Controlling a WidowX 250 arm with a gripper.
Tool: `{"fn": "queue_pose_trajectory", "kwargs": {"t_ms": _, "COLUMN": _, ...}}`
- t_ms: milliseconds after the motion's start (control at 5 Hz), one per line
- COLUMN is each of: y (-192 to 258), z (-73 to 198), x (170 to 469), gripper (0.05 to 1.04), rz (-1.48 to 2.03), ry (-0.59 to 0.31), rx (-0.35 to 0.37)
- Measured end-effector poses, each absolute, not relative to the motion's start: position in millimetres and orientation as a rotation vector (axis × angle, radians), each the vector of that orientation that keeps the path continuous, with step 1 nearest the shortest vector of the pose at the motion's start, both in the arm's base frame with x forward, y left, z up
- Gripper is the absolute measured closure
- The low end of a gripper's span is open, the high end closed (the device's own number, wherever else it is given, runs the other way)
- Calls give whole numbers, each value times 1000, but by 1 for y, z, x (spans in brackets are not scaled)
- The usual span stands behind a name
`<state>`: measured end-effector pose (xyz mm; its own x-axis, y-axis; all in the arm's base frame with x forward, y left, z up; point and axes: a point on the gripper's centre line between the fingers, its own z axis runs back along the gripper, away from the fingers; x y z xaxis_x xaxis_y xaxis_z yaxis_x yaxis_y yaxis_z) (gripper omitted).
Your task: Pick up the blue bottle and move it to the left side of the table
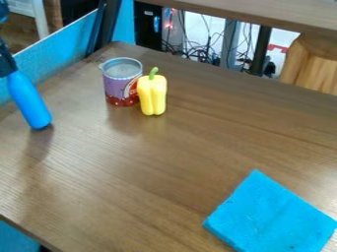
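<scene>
**Blue rounded object [28, 100] directly below the black claw [6, 60], at the left of the bench [151, 167]**

The claw is at the left edge of the view, partly cut by it. The blue rounded object extends from its lower end, over the left part of the bench. I cannot tell if the claw is wide or narrow, nor how firmly it has this object.

To the right stands an open can [122, 82] with a purple and red label. A yellow bell pepper [152, 96] with a green stem is upright just beside it, covering a part of its right side. The folded blue cloth [273, 216] lies at the lower right, well apart. A blue panel [60, 58] runs along the far left side.

The blue rounded object is long and tilted; its long axis goes down and rightward, with the rounded blue end lowest.
</scene>
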<state>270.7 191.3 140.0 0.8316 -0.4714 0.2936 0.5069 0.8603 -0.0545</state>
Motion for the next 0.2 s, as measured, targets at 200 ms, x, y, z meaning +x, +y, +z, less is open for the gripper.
{"fn": "queue_pose_trajectory", "kwargs": {"t_ms": 200, "y": 180, "z": 142, "x": 270, "gripper": 749, "rz": -597, "ry": -276, "rx": -19}}
